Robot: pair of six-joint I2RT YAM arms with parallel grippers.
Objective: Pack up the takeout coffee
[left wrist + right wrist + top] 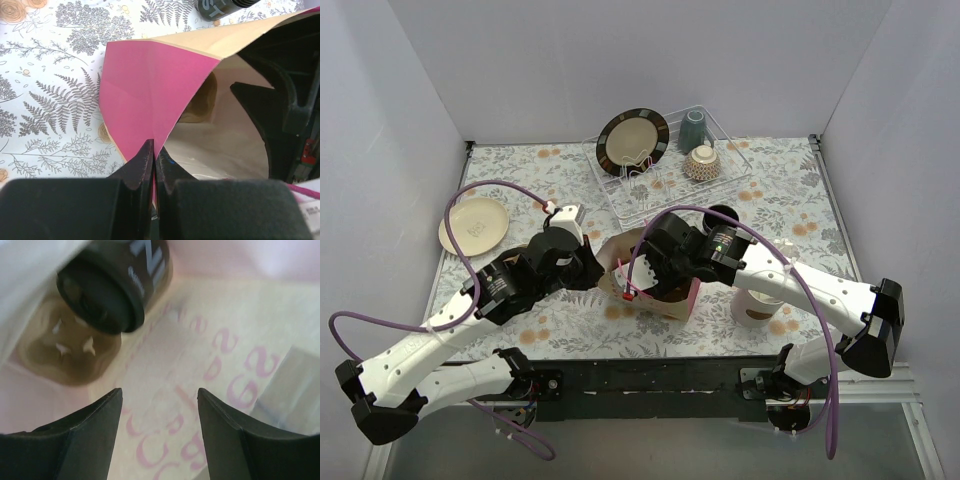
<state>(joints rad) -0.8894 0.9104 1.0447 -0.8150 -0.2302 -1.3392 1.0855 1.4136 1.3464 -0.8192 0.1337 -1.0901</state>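
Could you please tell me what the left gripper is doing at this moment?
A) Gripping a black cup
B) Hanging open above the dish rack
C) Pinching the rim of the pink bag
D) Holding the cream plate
C: in the left wrist view, the left gripper has its jaws shut on the rim of the pink bag, and the bag's mouth gapes open beside it.

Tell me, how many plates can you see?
2. A cream plate lies on the table at the left; a dark-rimmed plate stands in the dish rack. Others may be hidden.
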